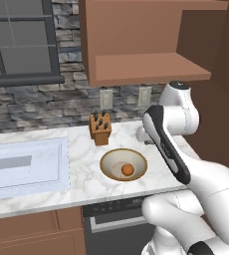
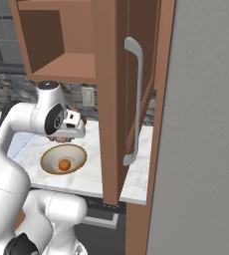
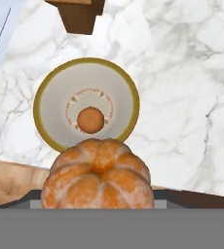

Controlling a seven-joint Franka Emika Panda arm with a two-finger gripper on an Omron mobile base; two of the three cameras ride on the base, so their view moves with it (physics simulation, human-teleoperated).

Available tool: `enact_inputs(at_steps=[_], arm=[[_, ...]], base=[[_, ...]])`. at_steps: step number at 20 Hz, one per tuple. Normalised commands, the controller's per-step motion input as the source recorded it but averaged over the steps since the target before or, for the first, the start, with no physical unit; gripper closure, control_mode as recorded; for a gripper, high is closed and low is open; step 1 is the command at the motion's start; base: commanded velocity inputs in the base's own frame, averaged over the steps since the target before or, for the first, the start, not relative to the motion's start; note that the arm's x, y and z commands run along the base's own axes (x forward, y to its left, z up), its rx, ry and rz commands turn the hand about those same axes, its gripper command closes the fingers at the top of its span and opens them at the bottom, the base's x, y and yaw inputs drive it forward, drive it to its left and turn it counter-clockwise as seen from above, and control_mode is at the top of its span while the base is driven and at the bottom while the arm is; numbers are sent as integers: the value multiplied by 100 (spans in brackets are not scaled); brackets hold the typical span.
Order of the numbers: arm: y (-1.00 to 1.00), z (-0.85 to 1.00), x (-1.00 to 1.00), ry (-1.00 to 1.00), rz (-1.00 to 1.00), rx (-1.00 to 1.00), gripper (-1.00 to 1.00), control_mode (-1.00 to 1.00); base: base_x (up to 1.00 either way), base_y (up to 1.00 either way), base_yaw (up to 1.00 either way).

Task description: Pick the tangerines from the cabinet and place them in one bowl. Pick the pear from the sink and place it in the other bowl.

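Transport of the second tangerine point(image 3: 97, 175) is the step I am doing: my end effector point(image 3: 97, 206) pinches it above the counter point(image 3: 182, 97). One tangerine point(image 3: 90, 120) lies already in the tan-rimmed bowl point(image 3: 46, 87). Next I must centre over this bowl, lower, and release.

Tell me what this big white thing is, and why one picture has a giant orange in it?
The white thing is a robot arm in a pretend, computer-drawn kitchen. Two pictures come from cameras riding behind the arm, one on each side. The third comes from a camera on its hand, looking down past its gripper. The orange looks giant because the gripper is holding that tangerine right under the camera. Below it, on the marble counter, sits a tan-rimmed bowl with another tangerine already inside. A wooden knife block stands behind the bowl, and a sink is off to the side.
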Motion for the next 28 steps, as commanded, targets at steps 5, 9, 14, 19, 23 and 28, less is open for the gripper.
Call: enact_inputs(at_steps=[5, 9, 14, 19, 23, 28], arm=[[10, -28, 0, 13, 1, 0, 100, -100], [19, -28, 0, 11, 0, 0, 100, -100], [15, -27, 6, 8, 0, 0, 100, -100], [10, -24, 23, 7, 0, 0, 100, -100], [10, -21, 33, 4, 0, 0, 100, -100], [13, -28, 32, 2, 0, 0, 100, -100]], base=[[0, 0, 0], [0, 0, 0], [0, 0, 0], [0, 0, 0], [0, 0, 0], [0, 0, 0]])
